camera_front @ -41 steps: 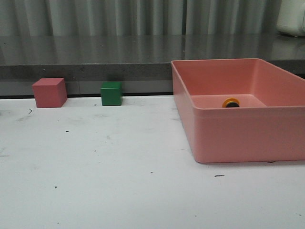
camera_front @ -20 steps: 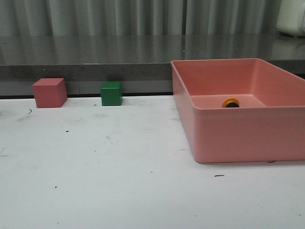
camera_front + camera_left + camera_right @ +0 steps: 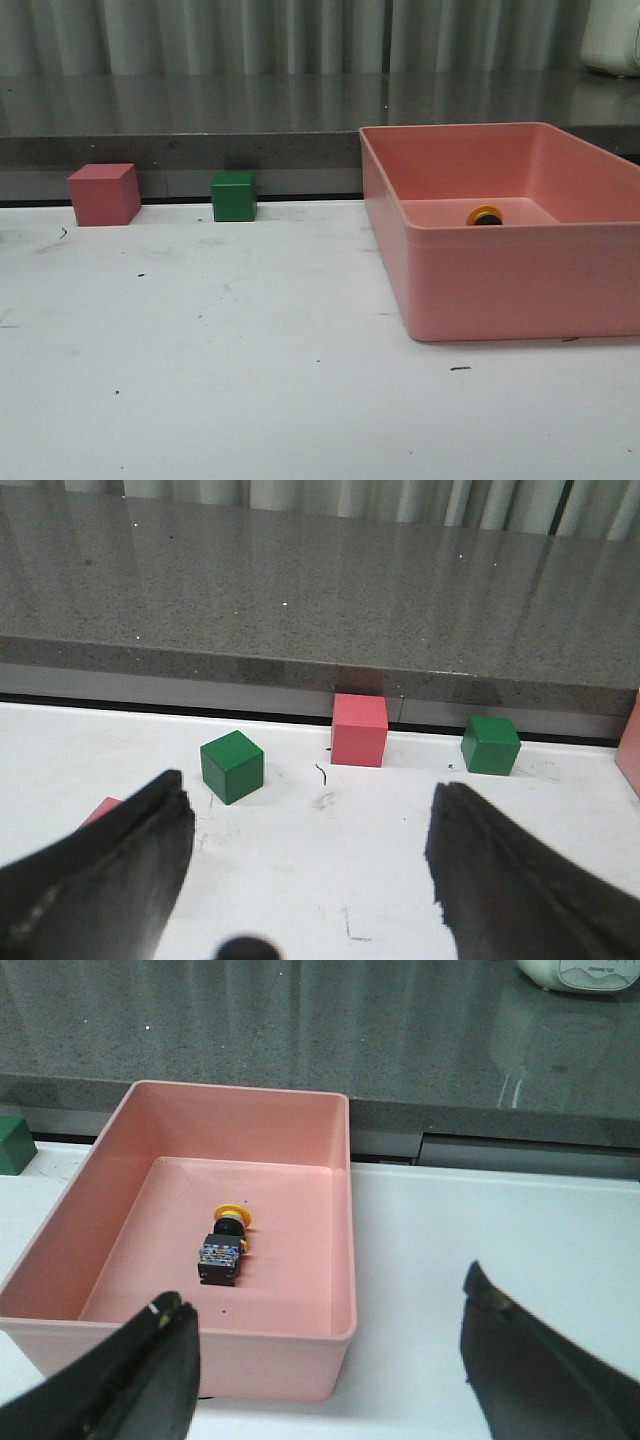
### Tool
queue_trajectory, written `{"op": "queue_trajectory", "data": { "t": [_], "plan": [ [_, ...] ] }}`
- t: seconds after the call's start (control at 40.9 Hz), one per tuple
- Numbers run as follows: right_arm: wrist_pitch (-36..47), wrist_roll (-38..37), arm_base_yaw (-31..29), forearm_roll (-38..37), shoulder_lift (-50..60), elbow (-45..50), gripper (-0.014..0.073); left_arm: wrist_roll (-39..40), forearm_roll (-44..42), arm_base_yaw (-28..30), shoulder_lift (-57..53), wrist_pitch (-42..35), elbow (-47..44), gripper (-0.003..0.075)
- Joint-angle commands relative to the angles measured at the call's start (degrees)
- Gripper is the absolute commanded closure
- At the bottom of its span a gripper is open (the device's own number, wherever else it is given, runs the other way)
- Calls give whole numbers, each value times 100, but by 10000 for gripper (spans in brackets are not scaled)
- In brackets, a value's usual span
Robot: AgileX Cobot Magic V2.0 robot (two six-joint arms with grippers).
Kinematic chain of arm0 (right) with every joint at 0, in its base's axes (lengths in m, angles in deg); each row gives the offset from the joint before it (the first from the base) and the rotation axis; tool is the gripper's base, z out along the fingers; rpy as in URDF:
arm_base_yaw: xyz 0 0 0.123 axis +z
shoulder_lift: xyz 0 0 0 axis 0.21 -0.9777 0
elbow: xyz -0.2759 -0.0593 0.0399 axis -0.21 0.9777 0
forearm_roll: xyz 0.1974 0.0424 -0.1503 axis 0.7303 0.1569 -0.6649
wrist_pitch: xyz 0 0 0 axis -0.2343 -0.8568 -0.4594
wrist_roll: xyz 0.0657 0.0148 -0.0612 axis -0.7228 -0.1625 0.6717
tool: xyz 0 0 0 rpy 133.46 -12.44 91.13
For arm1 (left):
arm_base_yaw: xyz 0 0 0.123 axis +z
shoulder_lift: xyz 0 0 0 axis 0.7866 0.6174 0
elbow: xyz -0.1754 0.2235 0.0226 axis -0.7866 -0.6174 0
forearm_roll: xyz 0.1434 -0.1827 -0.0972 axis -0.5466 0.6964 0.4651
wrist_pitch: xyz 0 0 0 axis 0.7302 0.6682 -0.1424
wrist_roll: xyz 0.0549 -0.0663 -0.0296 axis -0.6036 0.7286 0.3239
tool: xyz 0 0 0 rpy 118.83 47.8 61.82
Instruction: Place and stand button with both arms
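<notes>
The button (image 3: 223, 1248) lies on its side on the floor of the pink bin (image 3: 330, 1210), roughly in the middle, yellow cap pointing toward the bin's far wall and black base toward the near wall; it touches none of the walls. From the front, only the yellow cap (image 3: 485, 215) and a bit of black show above the bin's near wall (image 3: 520, 285), which hides the rest of the button. The bin sits on the white tabletop (image 3: 220, 360). To the bin's left, along the tabletop's far edge, stand a green cube (image 3: 234, 196) and, further from the bin, a pink cube (image 3: 104, 194), well apart from each other. The left wrist view adds a second green cube (image 3: 232, 766) beside the pink one. The right gripper (image 3: 325, 1380) hovers outside the bin's near wall, jaws wide apart and empty. The left gripper (image 3: 310, 880) hangs over bare tabletop, well away from the bin, jaws likewise spread with nothing between them.
</notes>
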Motion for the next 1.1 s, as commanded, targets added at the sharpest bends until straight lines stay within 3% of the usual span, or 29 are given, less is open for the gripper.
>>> {"op": "queue_trajectory", "data": {
  "t": [0.0,0.147,0.342,0.587,0.807,1.076],
  "plan": [
    [471,13,-38,0,-87,-171,32,24,33,-34,92,-447,156,283],
    [278,13,-38,112,-353,-364,32,24,33,-34,92,-447,156,308],
    [-641,13,-26,412,-1402,-1186,32,24,33,-34,92,-447,156,336],
    [-1633,17,461,501,-2919,-2291,32,24,33,-34,92,-447,156,335],
    [-1934,17,945,501,-4359,-3282,32,24,33,-34,92,-447,156,335],
    [-2208,17,1109,501,-6107,-4409,32,24,33,-34,92,-447,156,335]
  ]
}}
